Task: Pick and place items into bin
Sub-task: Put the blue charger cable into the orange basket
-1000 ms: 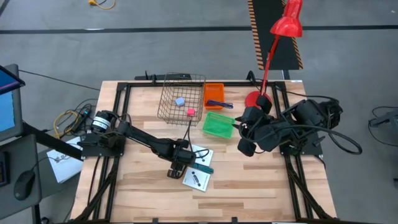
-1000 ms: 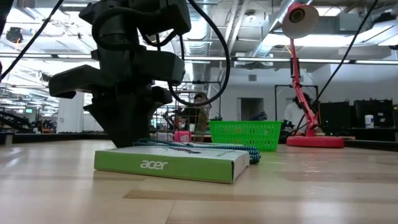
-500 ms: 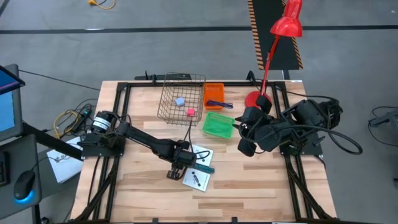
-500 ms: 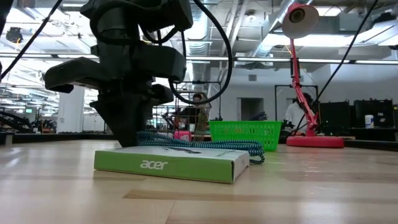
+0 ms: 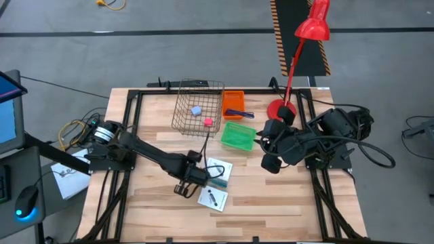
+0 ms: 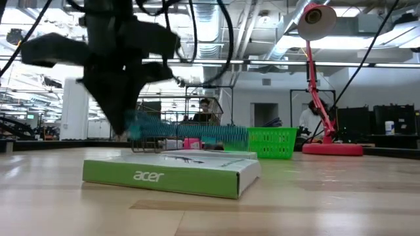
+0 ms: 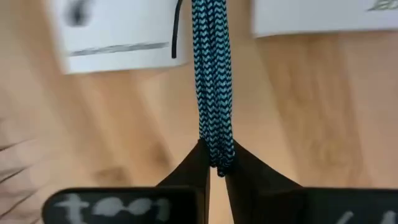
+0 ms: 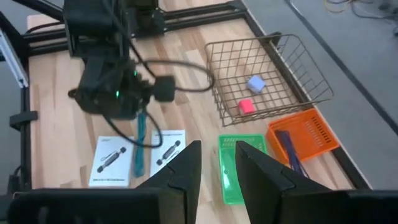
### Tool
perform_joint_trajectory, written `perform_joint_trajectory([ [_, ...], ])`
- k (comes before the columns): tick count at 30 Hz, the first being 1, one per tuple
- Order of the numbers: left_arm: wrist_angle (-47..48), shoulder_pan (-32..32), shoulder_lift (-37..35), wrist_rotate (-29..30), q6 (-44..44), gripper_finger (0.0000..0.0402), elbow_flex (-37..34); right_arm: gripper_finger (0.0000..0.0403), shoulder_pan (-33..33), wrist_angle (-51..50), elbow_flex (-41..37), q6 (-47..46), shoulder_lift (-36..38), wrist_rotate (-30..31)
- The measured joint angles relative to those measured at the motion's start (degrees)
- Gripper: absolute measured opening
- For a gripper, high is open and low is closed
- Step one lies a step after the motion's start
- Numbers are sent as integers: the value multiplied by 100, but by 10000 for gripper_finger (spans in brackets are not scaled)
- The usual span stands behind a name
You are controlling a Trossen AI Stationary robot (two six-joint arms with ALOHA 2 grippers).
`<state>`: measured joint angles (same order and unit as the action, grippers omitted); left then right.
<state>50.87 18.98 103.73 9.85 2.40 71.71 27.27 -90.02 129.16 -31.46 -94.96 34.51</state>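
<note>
My left gripper [image 5: 182,187] is shut on a teal-and-black braided cord bundle [image 6: 190,134], held just above two flat white packets [image 5: 218,168] [image 5: 213,197] in the table's middle. In the low view the near packet shows as a green-edged box [image 6: 164,177] lying flat on the wood. A wire basket [image 5: 199,108] at the back holds a lilac cube [image 5: 196,110] and a pink cube [image 5: 207,122]. My right gripper [image 5: 270,160] hangs high over the table's right side, open, with nothing between its fingers [image 8: 186,171]. My left gripper pinches one end of the cord bundle [image 7: 214,155] between its two fingertips, with several strands side by side. The fingers come from above, pointing down. The bundle sticks out almost level toward the table's right [image 6: 223,136], lifted clear of the packets.
An orange bin [image 5: 234,102] with a dark purple cord bundle in it and a green basket [image 5: 238,135] stand right of the wire basket. A red desk lamp [image 5: 279,107] stands on the back right corner. Bare wood lies along the near edge.
My left gripper has taken hold of the teal cord bundle and gone up and a little toward the table's left. The bundle, which lay on the near packet, now hangs level and clear of it. The near packet has shifted slightly.
</note>
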Motion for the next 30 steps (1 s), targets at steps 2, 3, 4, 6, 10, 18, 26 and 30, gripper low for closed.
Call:
perform_joint_trajectory([
  [2,203,-1,-173,231,3,11,145,91,0,2,-34,0,0,-16],
  [3,293,-3,-261,345,4,11,232,92,0,3,-84,-1,3,-16],
  [4,395,-7,-359,481,6,11,334,93,0,0,-152,-2,4,-16],
  [6,594,-7,-522,794,12,11,524,98,11,2,-344,-2,4,-16],
  [10,896,-9,-796,1301,17,11,1019,127,11,78,-879,-4,4,-125],
  [18,1127,-9,-936,1780,210,11,2009,231,11,989,-1925,-81,-4,-117],
  [26,1469,-13,-934,2101,362,11,2430,289,113,1722,-2127,368,0,-188],
  [30,1514,-13,-934,2217,364,11,2436,297,136,1733,-2129,435,0,-226],
])
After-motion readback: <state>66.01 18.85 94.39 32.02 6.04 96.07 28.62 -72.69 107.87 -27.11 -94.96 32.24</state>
